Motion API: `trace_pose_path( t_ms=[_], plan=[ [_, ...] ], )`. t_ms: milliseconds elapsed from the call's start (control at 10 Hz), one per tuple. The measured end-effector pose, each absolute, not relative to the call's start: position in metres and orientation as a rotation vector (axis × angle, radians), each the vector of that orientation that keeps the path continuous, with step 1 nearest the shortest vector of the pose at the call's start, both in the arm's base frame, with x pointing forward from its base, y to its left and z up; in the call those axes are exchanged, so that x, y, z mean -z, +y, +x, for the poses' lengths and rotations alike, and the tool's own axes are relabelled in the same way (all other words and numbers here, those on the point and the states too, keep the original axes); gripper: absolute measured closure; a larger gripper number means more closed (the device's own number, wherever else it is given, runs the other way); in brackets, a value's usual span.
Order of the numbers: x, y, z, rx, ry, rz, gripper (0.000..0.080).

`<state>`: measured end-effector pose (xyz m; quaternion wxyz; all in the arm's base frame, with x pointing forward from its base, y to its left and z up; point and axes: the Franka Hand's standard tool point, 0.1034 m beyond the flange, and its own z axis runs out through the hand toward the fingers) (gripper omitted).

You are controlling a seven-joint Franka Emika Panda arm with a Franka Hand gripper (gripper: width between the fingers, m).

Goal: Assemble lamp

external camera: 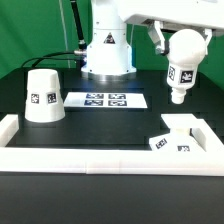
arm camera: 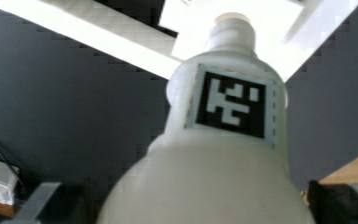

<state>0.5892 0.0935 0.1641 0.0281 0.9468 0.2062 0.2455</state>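
My gripper [external camera: 182,44] is shut on the white bulb [external camera: 181,66] and holds it in the air at the exterior view's right, ball end up in the jaws, stem pointing down. The stem tip hangs above and a little behind the square base block [external camera: 174,136], well apart from it. The base block lies by the front right rail with tags on its side. The cone-shaped shade [external camera: 42,95] stands on the table at the left. In the wrist view the bulb [arm camera: 220,130] with its tag fills the middle, and my gripper [arm camera: 194,212] clasps its wide end.
The marker board [external camera: 105,100] lies flat in the middle, in front of the robot's base [external camera: 107,55]. White border rails run along the front [external camera: 100,157] and the right [external camera: 207,132]. In the wrist view a white rail [arm camera: 96,38] crosses beyond the stem.
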Motion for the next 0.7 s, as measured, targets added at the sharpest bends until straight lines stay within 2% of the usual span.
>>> trace_pose_path(
  t_ms=[500,700],
  plan=[
    [-0.143,0.098,0.590,-0.730,0.677,2.916,0.0220],
    [-0.142,0.093,0.593,-0.728,0.695,2.904,0.0220]
  ],
)
